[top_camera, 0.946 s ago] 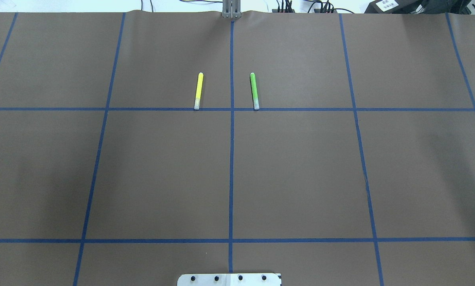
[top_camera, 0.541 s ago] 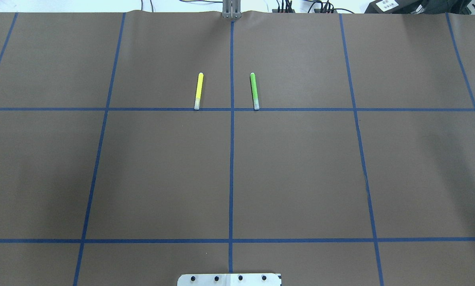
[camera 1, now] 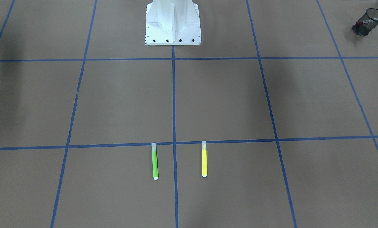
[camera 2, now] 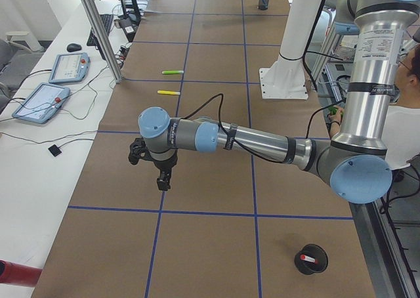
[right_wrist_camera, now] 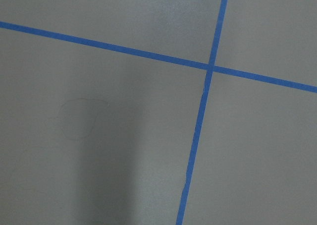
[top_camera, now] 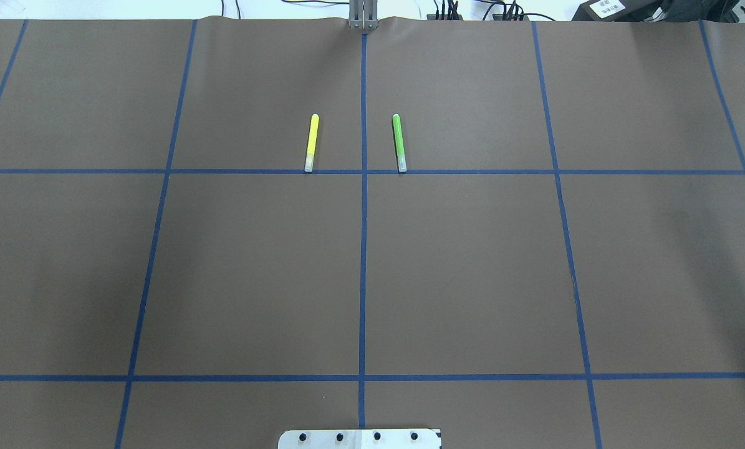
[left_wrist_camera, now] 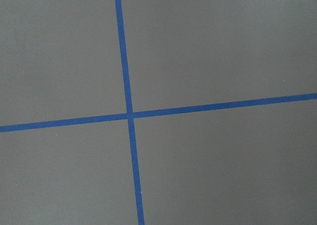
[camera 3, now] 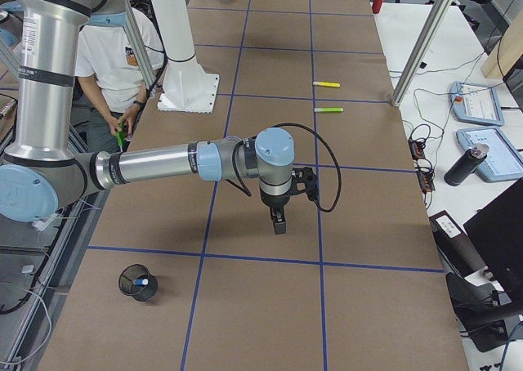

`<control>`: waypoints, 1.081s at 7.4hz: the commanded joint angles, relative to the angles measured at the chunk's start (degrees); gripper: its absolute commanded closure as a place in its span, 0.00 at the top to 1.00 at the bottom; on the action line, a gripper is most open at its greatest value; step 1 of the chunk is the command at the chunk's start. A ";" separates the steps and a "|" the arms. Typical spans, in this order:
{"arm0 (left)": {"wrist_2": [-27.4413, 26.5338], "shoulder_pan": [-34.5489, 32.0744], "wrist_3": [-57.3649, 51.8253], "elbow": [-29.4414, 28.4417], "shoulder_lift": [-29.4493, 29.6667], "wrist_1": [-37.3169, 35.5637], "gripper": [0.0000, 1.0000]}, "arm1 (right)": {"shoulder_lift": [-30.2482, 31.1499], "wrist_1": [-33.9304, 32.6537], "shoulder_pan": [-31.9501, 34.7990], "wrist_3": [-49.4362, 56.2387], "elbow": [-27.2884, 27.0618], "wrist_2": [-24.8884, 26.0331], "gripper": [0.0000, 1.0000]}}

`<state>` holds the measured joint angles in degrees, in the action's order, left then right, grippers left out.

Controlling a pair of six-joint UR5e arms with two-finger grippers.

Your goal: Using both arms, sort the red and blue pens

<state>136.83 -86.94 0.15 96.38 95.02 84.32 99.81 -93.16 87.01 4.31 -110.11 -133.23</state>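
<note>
Front-facing view: the red pen (camera 1: 375,19) leaned in a black mesh cup (camera 1: 362,29) at the table corner on my left side, where I judged red belonged. The green marker (camera 1: 155,164) and yellow marker (camera 1: 204,161) lay parallel on either side of the centre tape line (camera 1: 173,95), well apart from that cup. They were not mine to sort.

Overhead view: only those two markers showed on the brown table (top_camera: 472,268), with no arm and no cup.

Left side view: my left gripper (camera 2: 163,180) hung pointing down over bare table with nothing seen in it. I could not tell how far its jaws stood apart. The red pen's cup stood well apart from it.

Right side view: my right gripper (camera 3: 279,225) pointed down over bare table too, and I could not read its jaw gap. The blue pen (camera 3: 140,282) sat in a second mesh cup (camera 3: 131,288) on my right side, well apart from that gripper.

Left wrist view: a tape crossing only, with no fingers and no pen.

Right wrist view: another tape crossing and a soft shadow, nothing else.

Judgement: each colour sat in its own cup, so I took the sort as done.
</note>
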 commanded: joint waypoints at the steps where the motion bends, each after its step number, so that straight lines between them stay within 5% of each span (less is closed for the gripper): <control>1: -0.16 0.10 -0.06 0.82 -1.07 0.84 0.99 | -0.05 0.00 0.00 0.00 -0.02 -0.01 1.00; 8: -0.16 0.19 0.11 2.50 -1.33 1.02 0.99 | 0.04 0.00 0.00 0.00 -0.46 -0.01 1.00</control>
<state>136.67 -86.80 0.23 98.84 93.70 85.29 99.84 -93.16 87.04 4.31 -110.56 -133.24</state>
